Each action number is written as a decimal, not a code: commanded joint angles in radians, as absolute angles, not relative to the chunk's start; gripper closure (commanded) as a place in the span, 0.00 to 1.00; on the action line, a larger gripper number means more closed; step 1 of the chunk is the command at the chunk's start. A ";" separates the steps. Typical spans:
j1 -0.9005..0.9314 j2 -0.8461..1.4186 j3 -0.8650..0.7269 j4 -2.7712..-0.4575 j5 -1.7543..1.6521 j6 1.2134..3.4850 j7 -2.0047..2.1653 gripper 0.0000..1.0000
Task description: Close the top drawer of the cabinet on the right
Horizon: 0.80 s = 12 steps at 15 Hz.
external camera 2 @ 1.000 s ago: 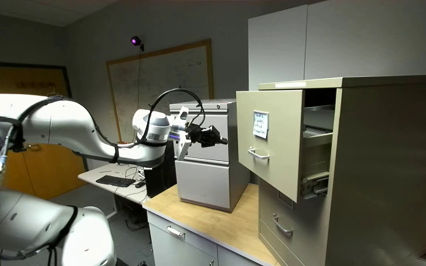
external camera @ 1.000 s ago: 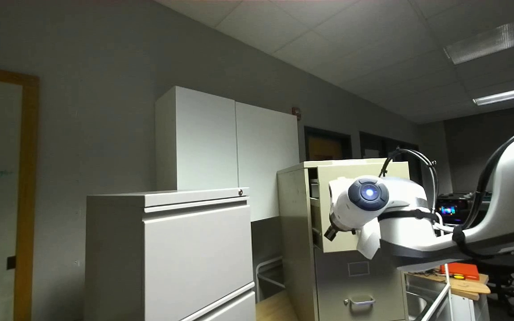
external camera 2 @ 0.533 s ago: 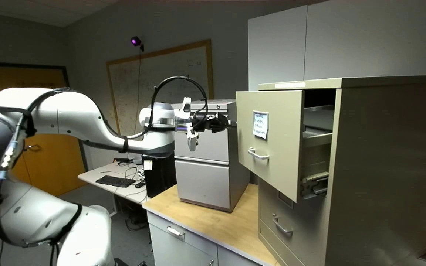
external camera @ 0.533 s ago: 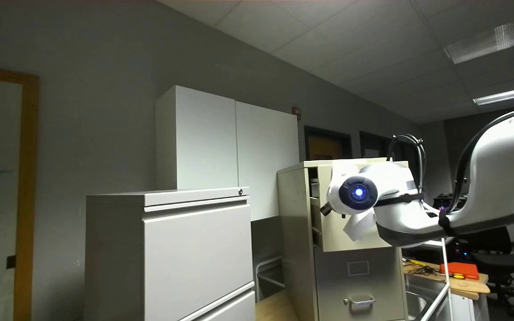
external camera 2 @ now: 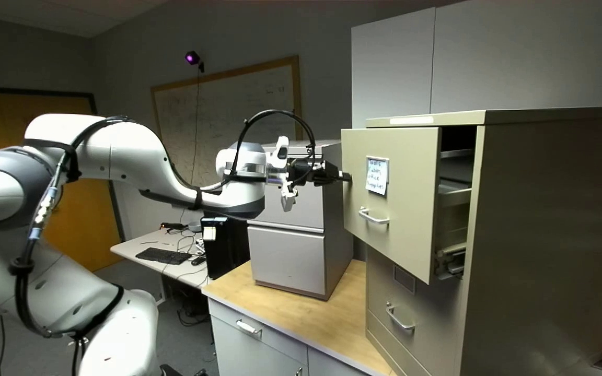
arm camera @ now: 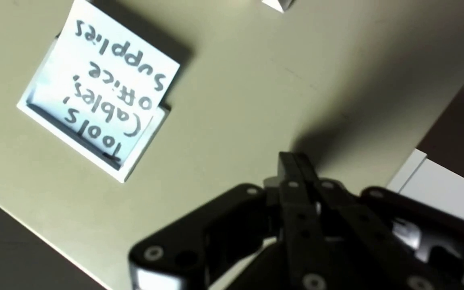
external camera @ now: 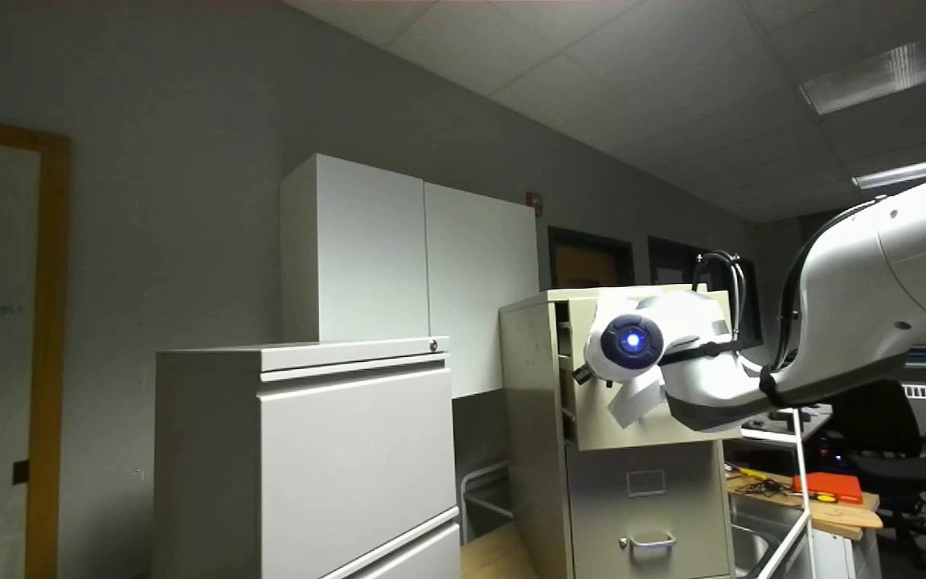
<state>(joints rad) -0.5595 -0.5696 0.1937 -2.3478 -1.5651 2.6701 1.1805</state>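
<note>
The top drawer (external camera 2: 411, 209) of the tan cabinet (external camera 2: 552, 240) stands partway out, its side and metal slide showing in the gap behind the front. A white robot arm (external camera 2: 134, 163) reaches across to it, the jaws pressed together with their tips against the front, close to one edge and beside the paper label (arm camera: 107, 86). In the wrist view the label reads "Tools, Cables, office supplies" upside down, set in a white holder (arm camera: 71, 143). The drawer's handle (external camera 2: 374, 216) sits below the label, apart from the jaws. In an exterior view the wrist (external camera: 630, 342) covers part of the front and hides the jaws. A grey cabinet (external camera 2: 286, 258) stands on the wooden bench (external camera 2: 306, 316) near the tan one.
</note>
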 commanded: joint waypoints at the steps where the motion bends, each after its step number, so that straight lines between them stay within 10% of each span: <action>1: -0.583 -0.396 0.148 -2.229 -1.587 2.738 1.201 1.00; 12: -0.570 -0.221 0.081 -2.113 -1.493 2.817 1.123 1.00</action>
